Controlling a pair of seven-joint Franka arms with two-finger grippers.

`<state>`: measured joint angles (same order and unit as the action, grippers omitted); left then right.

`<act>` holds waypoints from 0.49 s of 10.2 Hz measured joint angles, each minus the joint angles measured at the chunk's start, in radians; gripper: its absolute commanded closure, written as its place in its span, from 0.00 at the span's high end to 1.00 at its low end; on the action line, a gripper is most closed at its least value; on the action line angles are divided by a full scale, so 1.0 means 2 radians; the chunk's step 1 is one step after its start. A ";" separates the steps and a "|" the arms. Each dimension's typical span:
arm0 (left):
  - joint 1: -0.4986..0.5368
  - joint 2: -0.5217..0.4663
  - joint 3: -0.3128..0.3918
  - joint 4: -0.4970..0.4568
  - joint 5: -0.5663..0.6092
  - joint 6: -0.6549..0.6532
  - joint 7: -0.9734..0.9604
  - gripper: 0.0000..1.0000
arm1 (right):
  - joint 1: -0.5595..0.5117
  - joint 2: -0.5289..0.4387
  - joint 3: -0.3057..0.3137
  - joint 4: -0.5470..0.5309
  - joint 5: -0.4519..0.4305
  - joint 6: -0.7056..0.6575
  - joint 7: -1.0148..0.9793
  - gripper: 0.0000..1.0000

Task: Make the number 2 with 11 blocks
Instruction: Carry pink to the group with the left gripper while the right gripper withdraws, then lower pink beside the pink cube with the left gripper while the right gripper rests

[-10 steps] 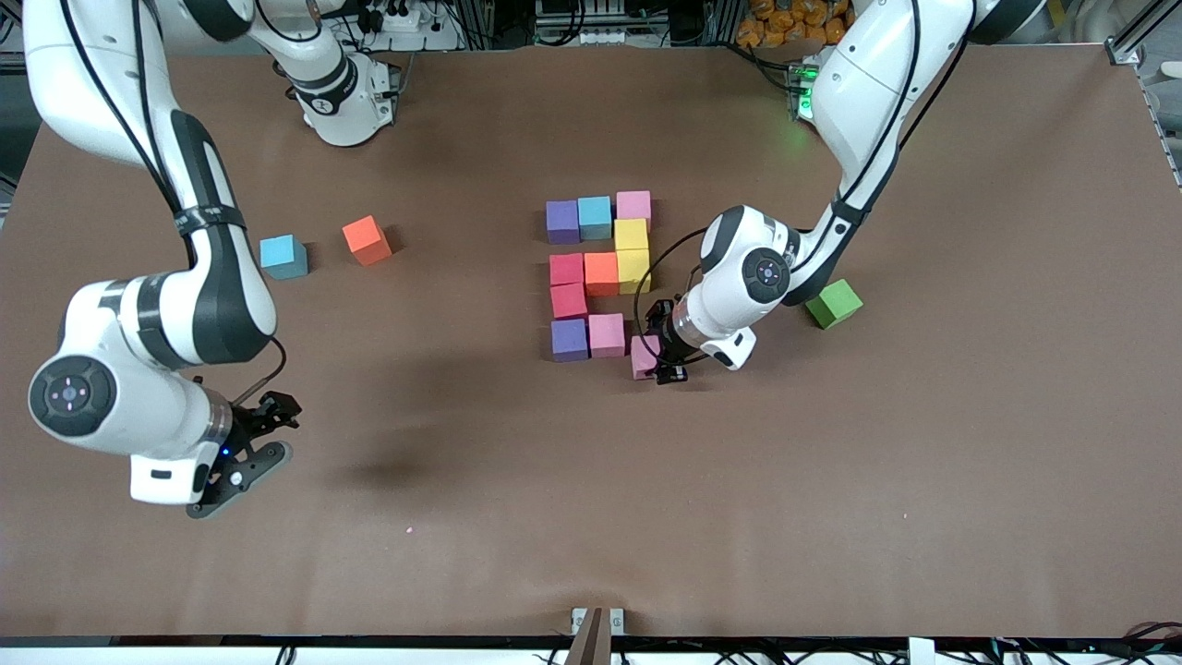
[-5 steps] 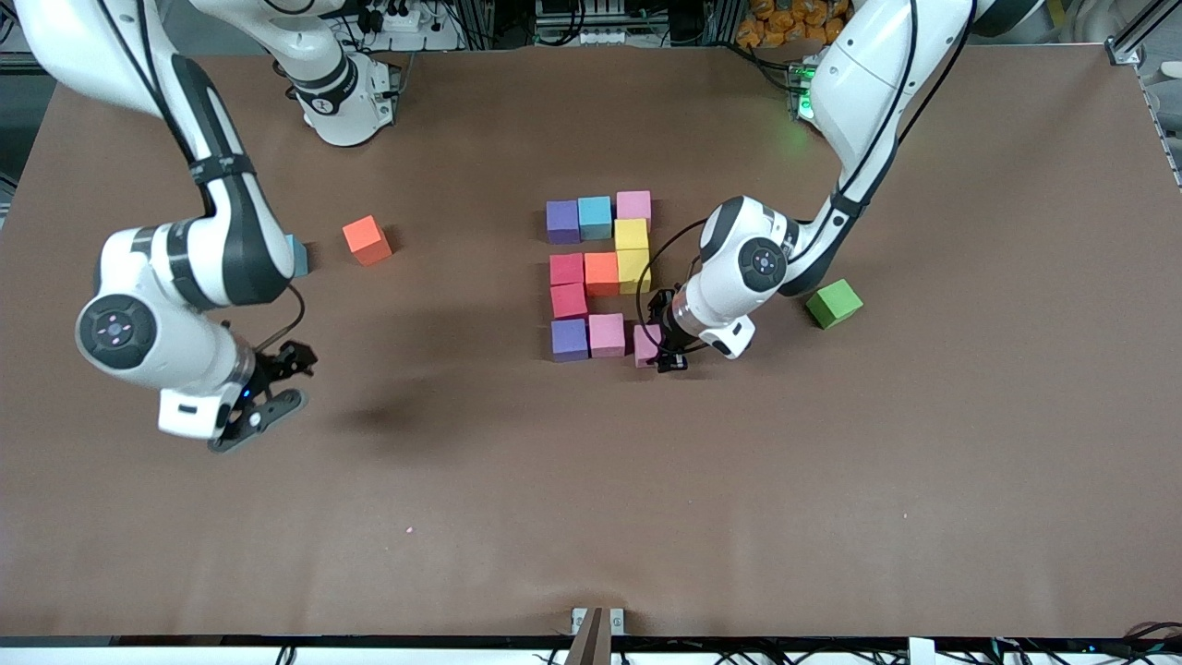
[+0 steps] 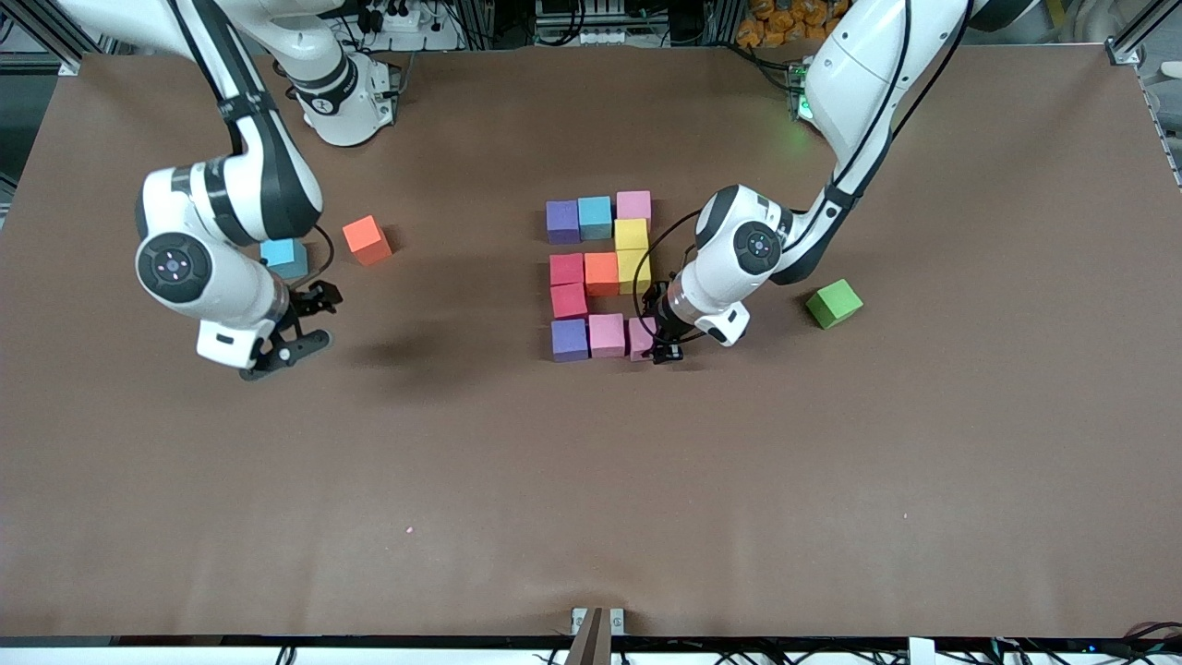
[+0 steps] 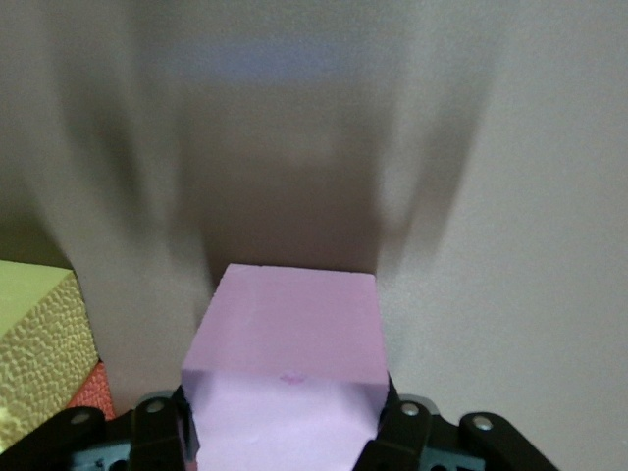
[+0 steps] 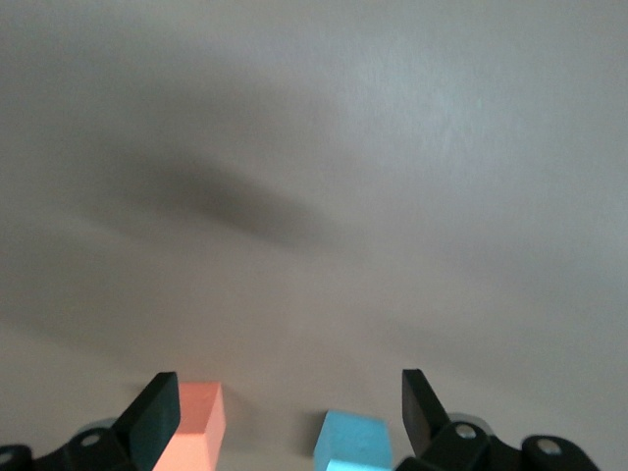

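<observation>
Judging by the brown desk (image 3: 831, 462), I put the job at nearly done. The number 2 (image 3: 600, 275) sits mid-desk with ten cubes set: a purple, blue and pink top row, two yellows under the pink one, an orange and red middle row, a second red below that, then a purple and pink pair nearest the front camera. Only the last corner is open, and the left hand (image 3: 657, 340) is there now, clamped on the pink block (image 3: 641, 337), which sits just beside the bottom-row pink cube. What I think is left is seating it flush, letting go and backing the arm out.

My right hand (image 3: 294, 325) hovers with its fingers apart over bare desk toward the right arm's end, holding nothing, close to a spare blue cube (image 3: 282, 255) and a spare orange cube (image 3: 367, 240). A green cube (image 3: 834, 304) lies apart toward the left arm's end; none of these three belongs in the digit.

Several things escape me. The left wrist and its hand cover much of the pink block in the front view, so I cannot say whether it touches its neighbour or rests on the desk. The left wrist view shows the block between the pads (image 4: 404, 432) but, of the other cubes, only a yellow one and a bit of a red one. The right forearm cuts off part of the spare blue cube.
</observation>
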<state>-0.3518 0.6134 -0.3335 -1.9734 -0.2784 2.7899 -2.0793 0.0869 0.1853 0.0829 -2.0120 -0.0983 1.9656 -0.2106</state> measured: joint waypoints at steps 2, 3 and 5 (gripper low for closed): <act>0.000 0.000 0.000 -0.001 0.000 0.000 0.000 0.02 | -0.006 -0.023 -0.002 -0.004 0.020 -0.008 0.026 1.00; -0.001 0.000 -0.001 -0.001 0.000 0.000 0.000 0.02 | -0.021 -0.036 -0.003 -0.002 0.033 -0.007 0.028 1.00; -0.003 0.000 -0.001 -0.001 0.000 0.000 0.000 0.03 | -0.048 -0.068 -0.006 0.010 0.044 -0.016 0.027 1.00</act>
<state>-0.3584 0.6136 -0.3359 -1.9763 -0.2784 2.7899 -2.0796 -0.0091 0.0495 0.0703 -1.9918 -0.0098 1.9333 -0.1559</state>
